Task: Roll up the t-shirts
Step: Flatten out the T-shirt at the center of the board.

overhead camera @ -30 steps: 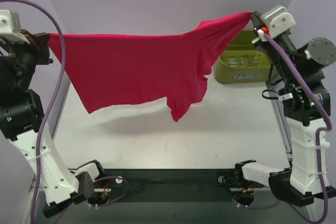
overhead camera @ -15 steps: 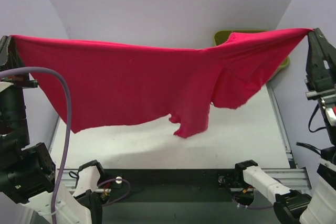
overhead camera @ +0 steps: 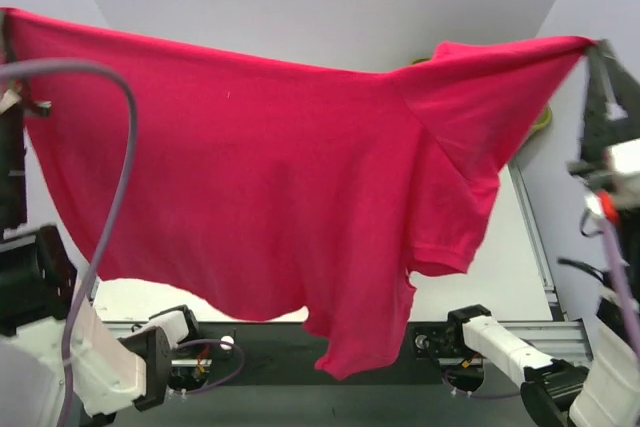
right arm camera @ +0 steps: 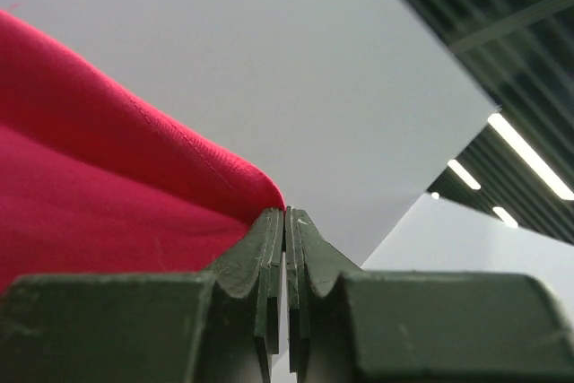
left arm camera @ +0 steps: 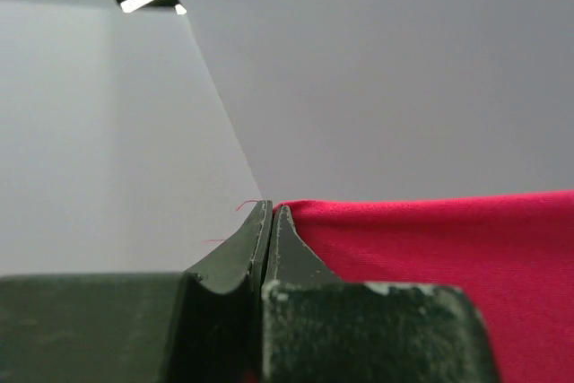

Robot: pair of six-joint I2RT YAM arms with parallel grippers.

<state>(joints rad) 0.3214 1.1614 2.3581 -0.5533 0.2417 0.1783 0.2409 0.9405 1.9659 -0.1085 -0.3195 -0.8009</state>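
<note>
A magenta-red t-shirt point(overhead camera: 270, 187) hangs spread in the air across most of the top view, stretched between both arms, its lower edge drooping over the near table edge. My left gripper point(overhead camera: 8, 25) is shut on its upper left corner at the far left. In the left wrist view the jaws point(left arm camera: 271, 213) are pressed together with red fabric point(left arm camera: 448, 257) running off to the right. My right gripper point(overhead camera: 597, 47) is shut on the upper right corner. In the right wrist view the jaws point(right arm camera: 284, 214) pinch the fabric point(right arm camera: 108, 195) at their tips.
The olive-green bin point(overhead camera: 541, 119) at the back right is almost wholly hidden behind the shirt. The white table point(overhead camera: 515, 247) shows at the right and bottom left. Both arm bases stand along the dark near rail point(overhead camera: 260, 362).
Both grippers have risen and come nearer the camera with the shirt. The shirt now hangs much larger in view, covering the bin and most of the table.
</note>
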